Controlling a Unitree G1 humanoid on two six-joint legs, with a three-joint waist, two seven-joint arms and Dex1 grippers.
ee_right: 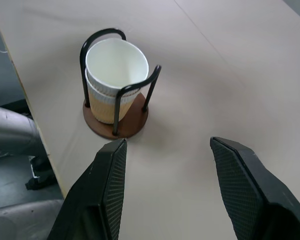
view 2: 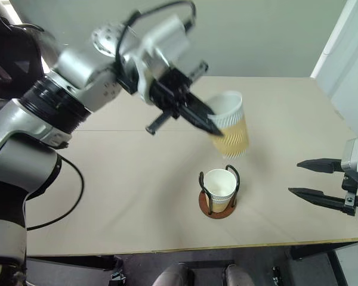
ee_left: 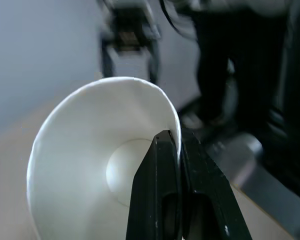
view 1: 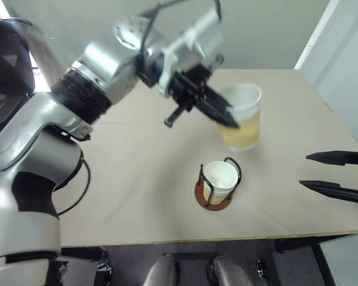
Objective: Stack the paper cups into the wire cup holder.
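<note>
My left gripper (view 2: 212, 125) is pinched tight on the rim of a paper cup (view 2: 231, 128), one finger inside the mouth and one outside against the wall, as the left wrist view shows with the black fingers (ee_left: 157, 195) clamped over the white rolled edge. The cup hangs in the air above the table (view 1: 137, 179), tilted, tan-yellow side facing me, mouth turned toward the arm. It sits up and slightly to the far side of the wire cup holder (view 1: 216, 196), well apart from it, not touching. The holder stands upright near the front edge of the table, reddish-brown disc base with two black wire loops. Inside it I see stacked cups (ee_right: 114, 82): from the right wrist view two rims show, one nested in the other, upright between the loops. My right gripper (view 1: 337, 176) hovers at the right side of the table, fingers partly open with nothing between them, pointing toward the holder and well apart from it. Table top is plain beige otherwise.
</note>
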